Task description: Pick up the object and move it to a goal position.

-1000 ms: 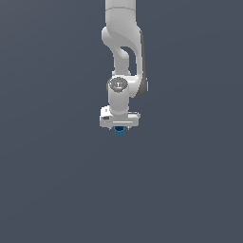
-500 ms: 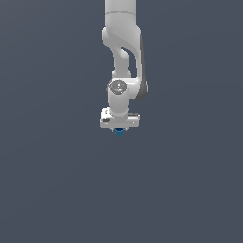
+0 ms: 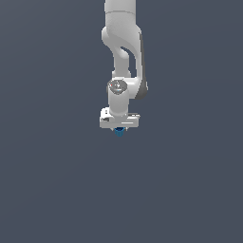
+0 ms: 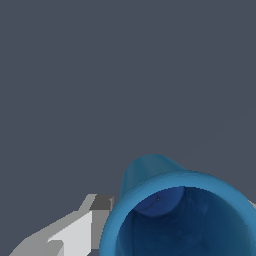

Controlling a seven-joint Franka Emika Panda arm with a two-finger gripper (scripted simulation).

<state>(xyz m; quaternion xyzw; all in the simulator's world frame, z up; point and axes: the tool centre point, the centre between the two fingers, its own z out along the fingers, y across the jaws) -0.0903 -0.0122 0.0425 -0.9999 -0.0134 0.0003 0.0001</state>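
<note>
- White two-fingered pincer (image 3: 119, 129) — clamped on the small blue ribbed cup (image 3: 119, 132), which peeks out just below the palm, apparently still on the grey floor.
- Against the earlier views, the arm sits level or marginally lower and the cup is where it was; transport toward the unseen goal appears not to have begun.
- Wrist view: the cup's dark hollow (image 4: 175, 225) fills the foreground beside one grey-white finger (image 4: 75, 232).

We record flat, even simulator light in both views, no glare. The arm (image 3: 124, 52) is shaded grey along one flank. The cup (image 4: 180, 210) is darker inside its hollow. Edges look jagged and pixelated; no cast shadows show.
</note>
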